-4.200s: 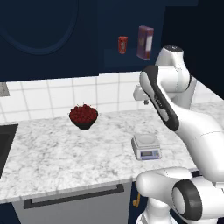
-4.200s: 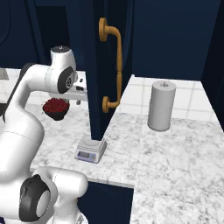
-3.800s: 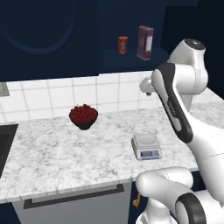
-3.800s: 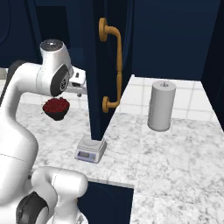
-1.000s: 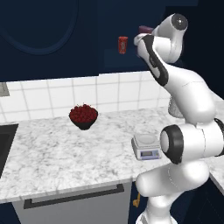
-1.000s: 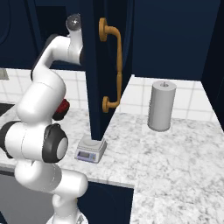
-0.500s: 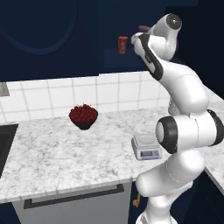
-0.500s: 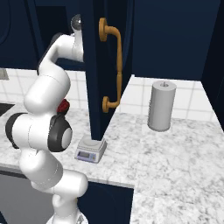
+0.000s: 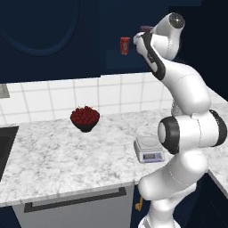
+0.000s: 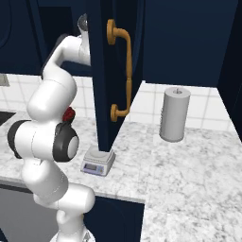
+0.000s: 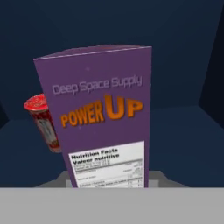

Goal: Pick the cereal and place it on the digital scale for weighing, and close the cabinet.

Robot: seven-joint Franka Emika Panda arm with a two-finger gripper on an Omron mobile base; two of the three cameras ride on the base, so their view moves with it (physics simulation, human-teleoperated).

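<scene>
1. The task looks to be at its first stage: the cereal [image 11: 103,118] stands upright on the cabinet shelf [image 11: 183,131], close before the hand, and nothing rests on the digital scale [image 9: 149,148].
2. The arm reaches high into the open cabinet [image 10: 106,71], its wrist beside the small red can [image 9: 125,45] in the left base view. The box itself is mostly hidden behind the arm there.
3. I cannot tell whether the gripper is open or closed on the box: the fingertips are not visible in the hand view, and the base views hide them behind the wrist and the door.
4. Left to do, by my judgement: secure the box, lift it clear of the shelf, carry it down to the scale near the front edge of the marble counter [image 9: 53,156], then swing the door with the brass handle [image 10: 124,71] shut.
5. Writing on the purple box reads "Deep Space Supply" in pale letters, then "POWER UP" in orange. A white panel below is headed "Nutrition Facts"; its finer lines are too small to read.
6. The red can stands just beside the box, partly behind its left edge in the hand view; its label cannot be read.
</scene>
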